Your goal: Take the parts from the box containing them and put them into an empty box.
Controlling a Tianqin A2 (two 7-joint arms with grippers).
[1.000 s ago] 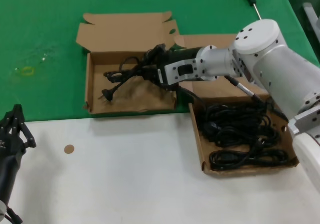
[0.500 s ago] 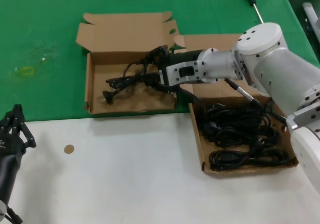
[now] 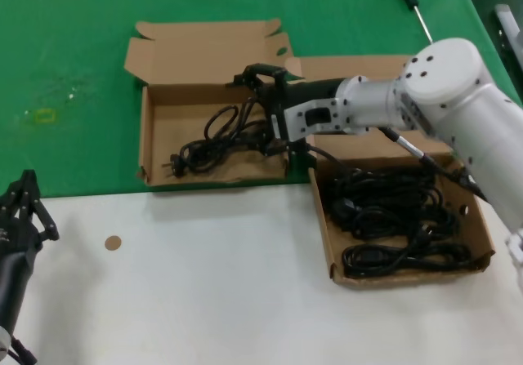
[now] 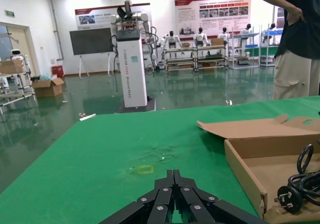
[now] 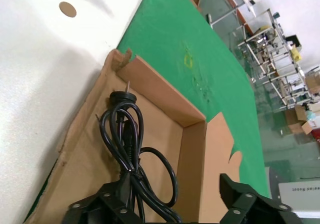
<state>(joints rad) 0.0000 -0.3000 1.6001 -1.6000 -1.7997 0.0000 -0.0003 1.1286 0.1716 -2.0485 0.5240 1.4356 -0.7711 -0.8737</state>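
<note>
A robot works at a counter [image 3: 204, 300] that is white near its body and covered in green cloth farther away. Two open cardboard boxes sit side by side across that boundary.

The right end effector [image 3: 260, 104] reaches across into the shorter-lidded box [image 3: 147, 136], its fingers spread wide over the tray's right side. One power cord [image 3: 211, 140] lies loosely coiled on the tray floor, its plug pointing toward the left wall. In the right wrist view, the cord [image 5: 127, 149] runs up between the open fingers [image 5: 240, 196], so part of the loop sits very near or against them; whether it actually touches cannot be told.

The source box [image 3: 482, 238] to the right, with its taller lid, holds a tangled pile of cords [image 3: 396, 222]. A dark-handled screwdriver [image 3: 413, 2] lies well apart on the cloth.

The left end effector [image 3: 23, 210] waits at the near left corner of the counter, fingers pressed together in the left wrist view [image 4: 172, 196].

Risks, as a judgement: if the right arm pulls away while a loop is hooked on a finger, the cord could be dragged back out or over the wall. The tangled pile could also come up several cords at once, and the light box might shift with it.
</note>
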